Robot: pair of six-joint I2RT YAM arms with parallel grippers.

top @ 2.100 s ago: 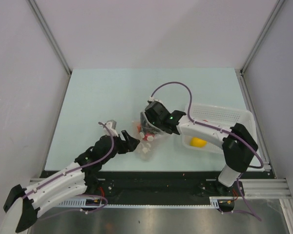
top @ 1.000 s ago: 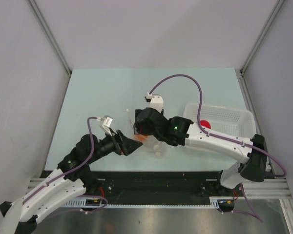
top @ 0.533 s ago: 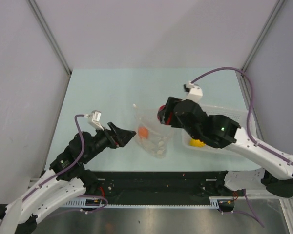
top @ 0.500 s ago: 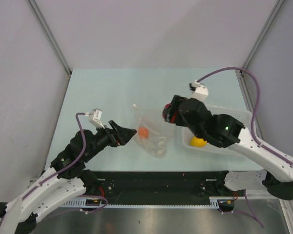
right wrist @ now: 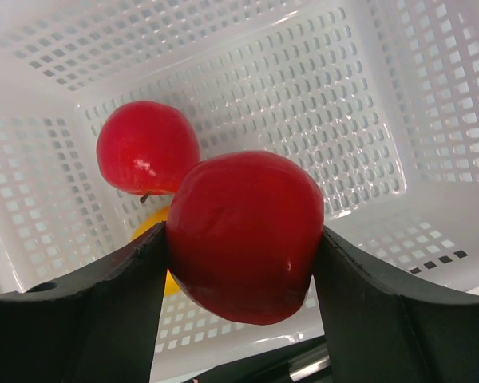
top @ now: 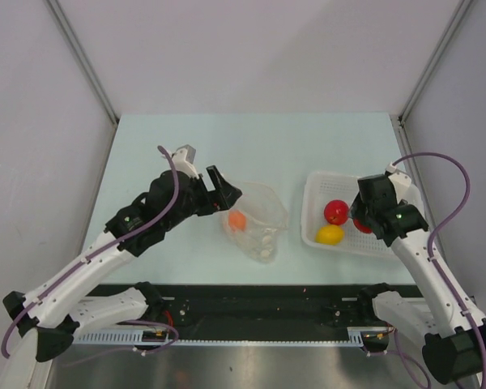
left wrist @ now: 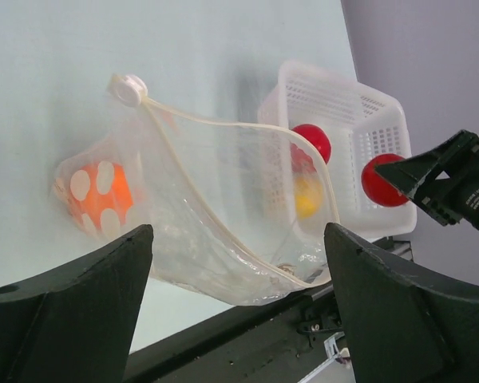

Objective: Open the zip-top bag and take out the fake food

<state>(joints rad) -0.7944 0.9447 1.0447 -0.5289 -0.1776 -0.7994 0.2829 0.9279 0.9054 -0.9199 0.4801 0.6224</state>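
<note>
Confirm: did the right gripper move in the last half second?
Yes. The right gripper, shut on a red fruit, went rightward from beside the bag to over the basket.

The left gripper has its two dark fingers spread wide apart. Between them lies the zip-top bag, clear with white dots, its mouth gaping. An orange ball sits inside on the left. A white slider is at the top of the zip. Behind the bag stands a white basket with a red ball and a yellow ball in it. On the right, the right gripper holds a second red ball by the basket.
</note>
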